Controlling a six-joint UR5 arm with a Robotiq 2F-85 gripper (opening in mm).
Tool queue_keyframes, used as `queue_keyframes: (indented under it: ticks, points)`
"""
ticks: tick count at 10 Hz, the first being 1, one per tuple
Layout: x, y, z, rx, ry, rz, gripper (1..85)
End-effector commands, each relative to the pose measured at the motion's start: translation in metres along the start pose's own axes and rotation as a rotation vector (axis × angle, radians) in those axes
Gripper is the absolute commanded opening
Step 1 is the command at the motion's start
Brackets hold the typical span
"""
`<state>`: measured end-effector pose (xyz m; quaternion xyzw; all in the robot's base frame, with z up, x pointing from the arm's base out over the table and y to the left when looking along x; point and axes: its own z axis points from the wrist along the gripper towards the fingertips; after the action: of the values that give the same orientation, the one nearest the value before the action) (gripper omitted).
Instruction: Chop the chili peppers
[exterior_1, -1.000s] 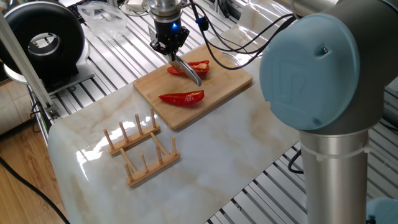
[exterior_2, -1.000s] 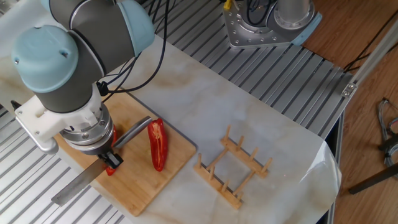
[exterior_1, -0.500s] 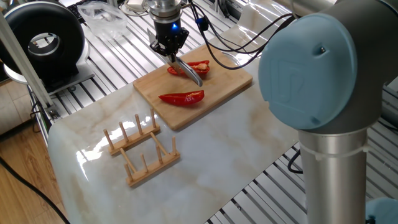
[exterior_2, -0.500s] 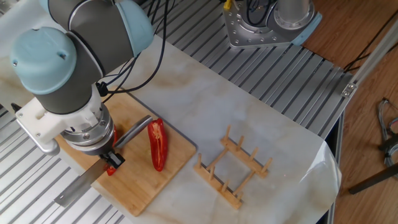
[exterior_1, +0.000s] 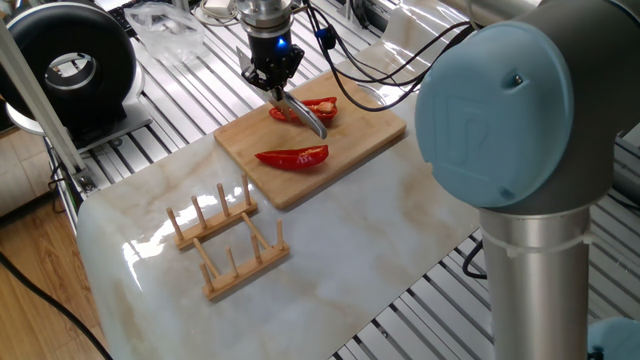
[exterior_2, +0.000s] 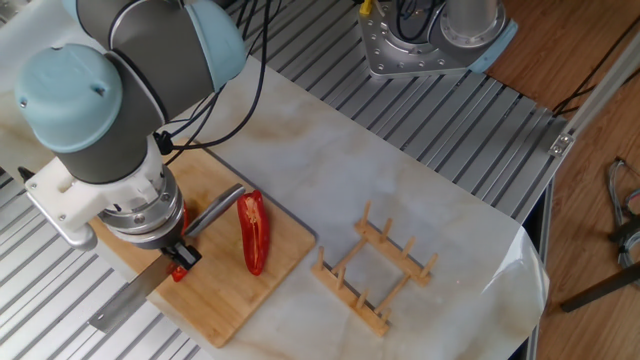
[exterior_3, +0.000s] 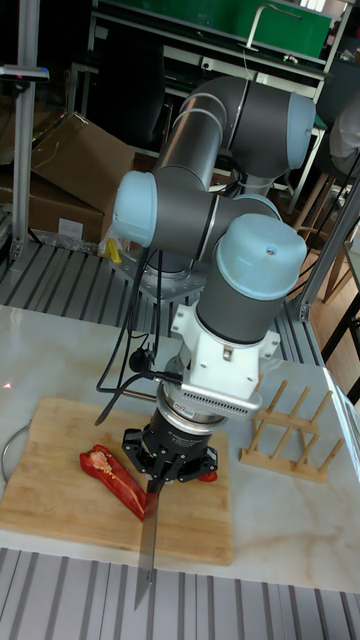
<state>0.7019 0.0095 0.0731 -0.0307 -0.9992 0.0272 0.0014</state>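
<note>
Pincer clamped on knife, blade over far chili pepper; 2nd chili pepper apart on board

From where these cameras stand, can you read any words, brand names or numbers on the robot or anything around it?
No text is readable.
The robot arm's blue joint cap carries a faint embossed mark, too indistinct to read.
The chopping board, knife and wooden rack show no lettering.
</note>
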Motion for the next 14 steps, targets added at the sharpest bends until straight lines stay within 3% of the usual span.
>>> queue_keyframes:
  ticks: [1,14]
  points:
    - [-0.0002,0.0024,-0.0010,-0.016,-0.001,0.010,1.3]
    - [0.0028,0.0013,0.0051,-0.013,0.018,-0.002,1.3]
